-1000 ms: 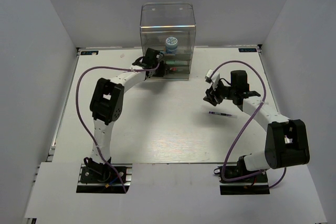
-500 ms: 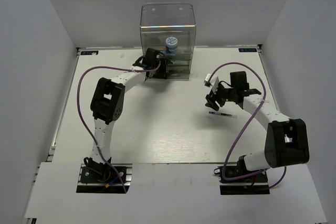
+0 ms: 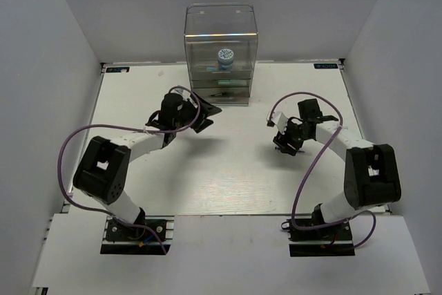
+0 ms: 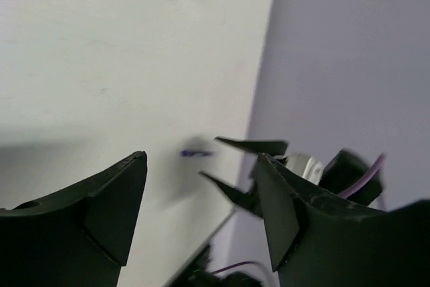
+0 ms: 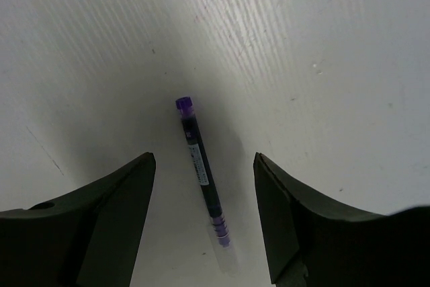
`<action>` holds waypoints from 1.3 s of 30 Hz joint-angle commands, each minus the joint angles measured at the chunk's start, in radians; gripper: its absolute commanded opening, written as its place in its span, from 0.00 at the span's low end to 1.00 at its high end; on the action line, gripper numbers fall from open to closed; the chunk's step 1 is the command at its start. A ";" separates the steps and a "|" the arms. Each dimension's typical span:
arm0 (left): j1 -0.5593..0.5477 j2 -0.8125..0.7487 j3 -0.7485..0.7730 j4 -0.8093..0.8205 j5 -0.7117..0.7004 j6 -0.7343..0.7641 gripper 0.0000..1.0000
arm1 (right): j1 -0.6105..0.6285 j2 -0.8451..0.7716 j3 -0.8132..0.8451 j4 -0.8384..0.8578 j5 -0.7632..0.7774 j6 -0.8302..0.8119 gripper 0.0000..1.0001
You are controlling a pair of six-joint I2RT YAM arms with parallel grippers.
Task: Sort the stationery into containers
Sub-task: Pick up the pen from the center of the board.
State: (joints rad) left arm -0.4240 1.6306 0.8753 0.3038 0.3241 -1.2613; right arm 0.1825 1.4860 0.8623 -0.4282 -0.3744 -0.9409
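Right gripper [image 5: 205, 158] stood spread open over a dark purple pen [image 5: 203, 173] lying flat on the white table [image 3: 207, 177], with the pen between the fingers and clear of both; the print on its pale label was too small to read. Left gripper [image 3: 204, 119] was released and empty, on the near side of the clear drawer unit [image 3: 221, 46] at the far edge, whose tall upper box held the blue-and-white tub [image 3: 225, 56]

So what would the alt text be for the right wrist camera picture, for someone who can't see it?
A dark purple pen lies flat on the white table, between the open fingers of the right gripper. Neither finger touches it; the pen points away from the camera.
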 commanded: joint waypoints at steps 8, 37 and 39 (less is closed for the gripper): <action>0.011 -0.276 -0.114 -0.236 -0.132 0.413 0.83 | -0.014 0.129 0.076 -0.089 0.101 -0.145 0.61; 0.011 -0.515 -0.312 -0.278 -0.249 0.396 0.84 | 0.236 0.453 0.819 0.029 -0.444 -0.258 0.00; 0.011 -0.529 -0.324 -0.278 -0.249 0.396 0.84 | 0.242 0.468 0.807 0.190 -0.462 -0.208 0.00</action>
State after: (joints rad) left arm -0.4152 1.1439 0.5713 0.0433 0.1017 -0.8654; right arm 0.4122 1.9282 1.6512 -0.4629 -0.7334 -1.2495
